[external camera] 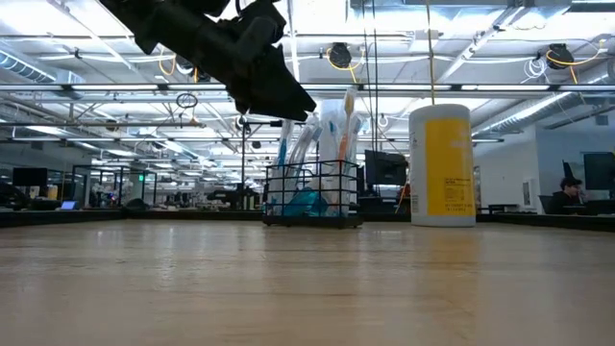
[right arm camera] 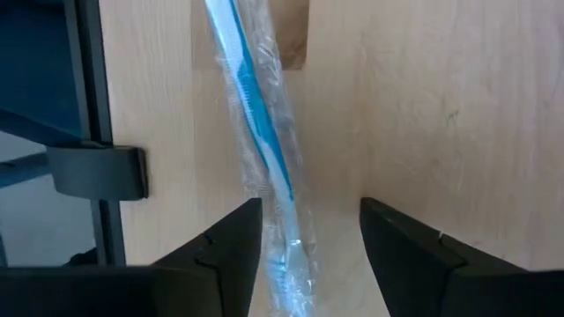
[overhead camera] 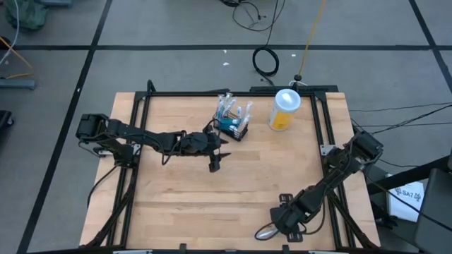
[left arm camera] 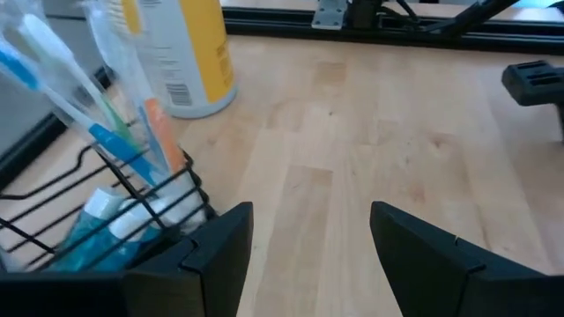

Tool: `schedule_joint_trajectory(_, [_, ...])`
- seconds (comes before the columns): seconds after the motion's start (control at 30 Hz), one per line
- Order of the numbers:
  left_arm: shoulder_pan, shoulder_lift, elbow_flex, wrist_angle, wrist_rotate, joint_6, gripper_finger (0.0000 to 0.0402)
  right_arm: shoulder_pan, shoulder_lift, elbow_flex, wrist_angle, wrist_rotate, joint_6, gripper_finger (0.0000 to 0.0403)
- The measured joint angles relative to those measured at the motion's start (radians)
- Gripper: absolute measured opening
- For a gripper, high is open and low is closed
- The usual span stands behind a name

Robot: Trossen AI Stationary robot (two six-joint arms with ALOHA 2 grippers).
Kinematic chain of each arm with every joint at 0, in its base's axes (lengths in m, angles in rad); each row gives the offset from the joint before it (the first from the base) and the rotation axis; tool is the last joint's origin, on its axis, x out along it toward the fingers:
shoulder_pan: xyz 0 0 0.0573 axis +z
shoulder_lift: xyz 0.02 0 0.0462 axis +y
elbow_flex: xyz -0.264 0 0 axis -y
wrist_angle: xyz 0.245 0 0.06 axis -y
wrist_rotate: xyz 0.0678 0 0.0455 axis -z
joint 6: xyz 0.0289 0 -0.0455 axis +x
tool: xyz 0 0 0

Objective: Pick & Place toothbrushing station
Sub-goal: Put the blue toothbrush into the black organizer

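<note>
One black wire basket (overhead camera: 234,127) stands on the wooden tabletop (overhead camera: 233,183), just ahead of the left claw (overhead camera: 215,164) and slightly to its side. In the left wrist view the basket (left arm camera: 106,220) sits right beside one of the claw's fingers (left arm camera: 198,264), and I cannot tell whether they touch. It holds several wrapped toothbrushes (external camera: 322,135) standing upright; I count at least four, though they overlap too much to be sure. A blue tube (left arm camera: 92,233) also lies in it. The left claw (left arm camera: 308,255) is released, its two fingers spread wide with only bare wood between them, and in the low view it hangs above the tabletop.

One yellow cup with a white lid (overhead camera: 285,109) stands beyond the basket, farther from the left claw, apart from the basket.

The right claw (overhead camera: 272,227) is at the near edge of the tabletop, well away from the basket. Its fingers (right arm camera: 220,260) are parted, one on each side of a single wrapped blue toothbrush (right arm camera: 260,150) that lies on the wood between them; they do not press it
</note>
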Motion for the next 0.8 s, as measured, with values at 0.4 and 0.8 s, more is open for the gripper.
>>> schedule_joint_trajectory(0.4, [-0.024,0.000,0.000,0.003,0.052,-0.020,0.0237,0.011,0.012,-0.031,0.001,0.090,-0.258,0.0116])
schedule_joint_trajectory(0.8, [-0.082,0.000,0.000,0.056,0.061,-0.150,0.0237,-0.030,-0.057,-0.038,-0.024,0.188,-0.606,0.0025])
